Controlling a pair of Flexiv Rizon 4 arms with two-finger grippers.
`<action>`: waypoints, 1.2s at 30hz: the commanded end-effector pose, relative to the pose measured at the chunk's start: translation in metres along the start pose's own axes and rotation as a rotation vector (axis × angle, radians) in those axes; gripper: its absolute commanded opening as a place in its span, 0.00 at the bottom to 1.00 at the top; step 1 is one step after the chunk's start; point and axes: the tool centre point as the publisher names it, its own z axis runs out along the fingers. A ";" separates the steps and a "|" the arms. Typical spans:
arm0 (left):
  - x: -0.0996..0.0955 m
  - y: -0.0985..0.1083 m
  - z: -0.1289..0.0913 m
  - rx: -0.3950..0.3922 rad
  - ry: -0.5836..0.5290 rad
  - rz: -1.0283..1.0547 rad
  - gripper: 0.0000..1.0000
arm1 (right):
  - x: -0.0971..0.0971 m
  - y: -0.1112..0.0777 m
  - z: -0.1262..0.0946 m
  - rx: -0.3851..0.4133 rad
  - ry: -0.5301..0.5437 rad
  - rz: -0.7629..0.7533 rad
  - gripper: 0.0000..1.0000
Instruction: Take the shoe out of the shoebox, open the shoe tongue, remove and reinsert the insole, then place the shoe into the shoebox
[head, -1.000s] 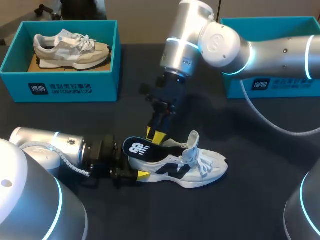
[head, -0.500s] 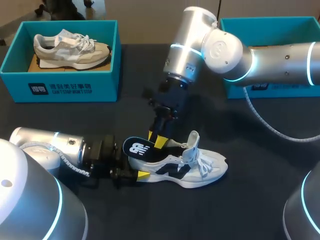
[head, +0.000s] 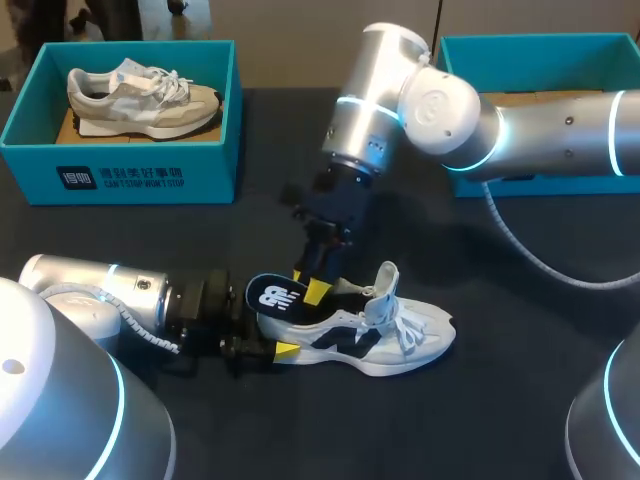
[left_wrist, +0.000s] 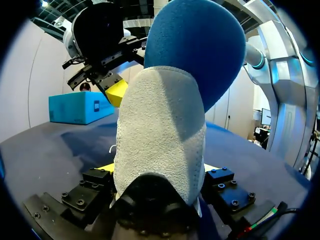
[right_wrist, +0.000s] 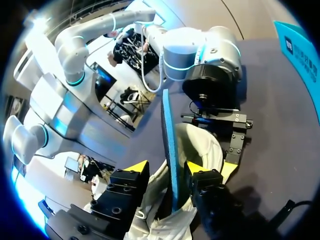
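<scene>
The left arm (head: 120, 295) lies low and nearly level over the table (head: 480, 420). It comes in from the left of the white shoe (head: 385, 335), with its wrist aimed at the heel. The left gripper (head: 275, 348) is clenched on that heel. In the left wrist view the pale heel fills the space between the two finger blocks and is pressed from both sides.

The white shoe stands on its sole on the table, toe pointing away from the left gripper and tongue raised. A dark blue insole (head: 272, 296) sticks up out of the shoe's opening at the heel end, leaning back over the left gripper.

The right gripper (head: 307, 283) points down at a shallow slant just above that opening. The insole stands on edge between its yellow fingertips (right_wrist: 136, 170). One tip is close beside the insole and the other is off it, but the jaws are closing. The right arm (head: 540, 125) comes in level from the right of the shoe, bends at a large elbow and drops towards it.

There are two arms, two grippers, two shoes, one insole and two teal shoeboxes. The left shoebox (head: 120, 175), behind and left of the white shoe, holds the beige shoe (head: 140, 98). The right shoebox (head: 540, 42) sits behind and right of the white shoe, partly hidden by the right arm.
</scene>
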 end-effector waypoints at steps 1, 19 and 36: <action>0.000 0.000 0.001 -0.002 -0.004 -0.001 0.00 | -0.001 0.000 0.006 -0.001 0.001 0.004 0.40; 0.000 0.000 0.001 -0.002 -0.004 -0.001 0.00 | -0.001 -0.003 0.009 -0.030 -0.022 0.006 0.27; 0.000 0.000 0.001 -0.002 -0.004 -0.001 0.00 | -0.002 0.002 0.004 -0.035 -0.045 -0.005 0.00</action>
